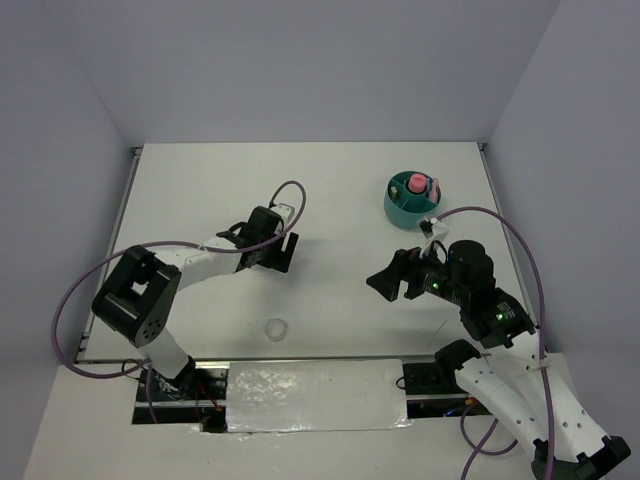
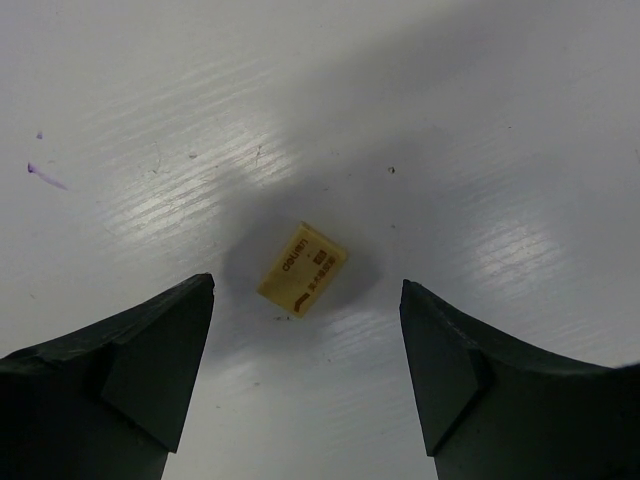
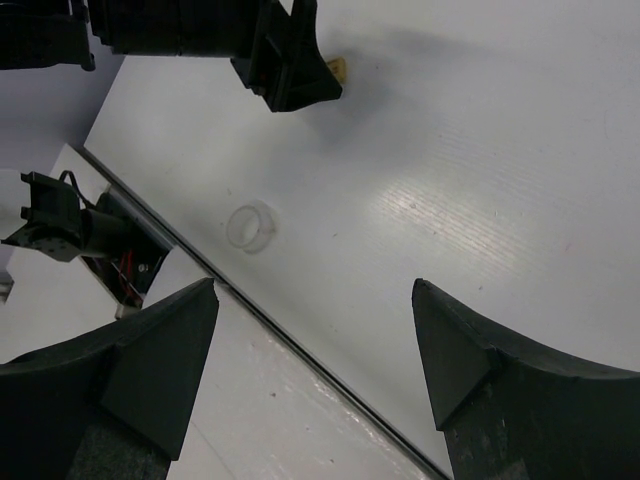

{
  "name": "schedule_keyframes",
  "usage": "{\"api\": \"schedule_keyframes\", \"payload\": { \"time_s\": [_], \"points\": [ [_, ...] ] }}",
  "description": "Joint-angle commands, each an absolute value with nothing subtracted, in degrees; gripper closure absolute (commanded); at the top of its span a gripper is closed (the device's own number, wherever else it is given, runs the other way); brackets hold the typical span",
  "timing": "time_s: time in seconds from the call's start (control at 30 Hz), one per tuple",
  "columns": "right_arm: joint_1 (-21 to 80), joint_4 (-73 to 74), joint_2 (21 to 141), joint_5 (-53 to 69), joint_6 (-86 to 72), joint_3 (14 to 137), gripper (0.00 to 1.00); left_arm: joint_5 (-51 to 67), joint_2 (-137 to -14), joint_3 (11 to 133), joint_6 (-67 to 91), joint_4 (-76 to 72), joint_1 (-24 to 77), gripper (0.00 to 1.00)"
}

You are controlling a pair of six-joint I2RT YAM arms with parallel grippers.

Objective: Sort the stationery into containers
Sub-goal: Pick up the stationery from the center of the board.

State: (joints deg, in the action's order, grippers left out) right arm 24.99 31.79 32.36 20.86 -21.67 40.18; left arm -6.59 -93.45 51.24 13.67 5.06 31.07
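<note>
While the white bench [image 1: 350, 200] carries the teal organizer [image 1: 413, 198] at its far right, both tools are spread: the left tool [image 1: 283, 250] straddles the tan block [image 2: 302, 270] lying flat on the bench, touching neither finger; the right tool [image 3: 314, 290] hovers empty. The clear ring [image 1: 276, 327] lies near the front edge, well apart.

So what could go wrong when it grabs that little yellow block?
1. The tan block lies turned at an angle inside the open left gripper, so closing may catch its corners and make it twist or pop out.
2. The teal organizer stands far across the table, past the right gripper; a weak hold might drop the block on the way.
3. The clear ring lies near the table's front edge and could get knocked off.
</note>
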Motion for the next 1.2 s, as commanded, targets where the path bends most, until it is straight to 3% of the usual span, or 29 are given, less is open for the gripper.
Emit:
{"api": "schedule_keyframes", "payload": {
  "time_s": [0.0, 0.13, 0.23, 0.27, 0.53, 0.6, 0.7, 0.73, 0.9, 0.93, 1.17],
  "points": [
    [25.49, 28.48, 32.43, 22.5, -22.24, 41.84, 0.15, -5.71, -94.22, 51.24, 13.8, 2.73, 30.76, 0.13],
    [25.49, 28.13, 32.96, 23.03, -22.5, 42.27, 0.15, -5.01, -95.18, 51.5, 14.24, 1.58, 30.59, 0.15],
    [25.49, 27.95, 32.7, 23.2, -22.76, 42.54, 0.15, -5.18, -95.71, 51.07, 14.68, 1.49, 30.59, 0.27],
    [25.49, 27.86, 32.61, 23.12, -22.76, 42.54, 0.15, -5.36, -95.89, 50.89, 15.03, 1.76, 30.59, 0.36],
    [25.49, 27.95, 33.57, 23.2, -22.06, 43.77, 0.15, -7.21, -97.12, 50.01, 17.4, 2.46, 30.59, 0.38],
    [25.49, 27.69, 33.66, 23.29, -22.06, 43.77, 0.15, -7.38, -97.12, 49.84, 17.93, 2.72, 30.59, 0.44],
    [25.4, 27.34, 33.66, 23.55, -22.15, 43.59, 0.15, -7.3, -97.64, 49.92, 18.63, 2.99, 30.76, 0.61],
    [25.49, 27.16, 33.66, 23.55, -22.15, 43.33, 0.15, -6.95, -97.73, 50.01, 18.98, 2.99, 30.94, 0.72],
    [25.49, 25.84, 33.31, 22.94, -23.02, 42.54, 0.15, -6.77, -97.3, 50.1, 19.86, 2.55, 32.69, 0.9],
    [25.4, 25.58, 33.31, 22.16, -23.38, 42.54, 0.15, -6.07, -96.42, 49.84, 19.95, 1.85, 32.96, 0.98],
    [25.4, 20.57, 36.73, 14.6, -32.86, 38.77, 0.15, -0.79, -85.53, 44.92, 21.27, -12.36, 43.58, 1.0]
  ]
}}
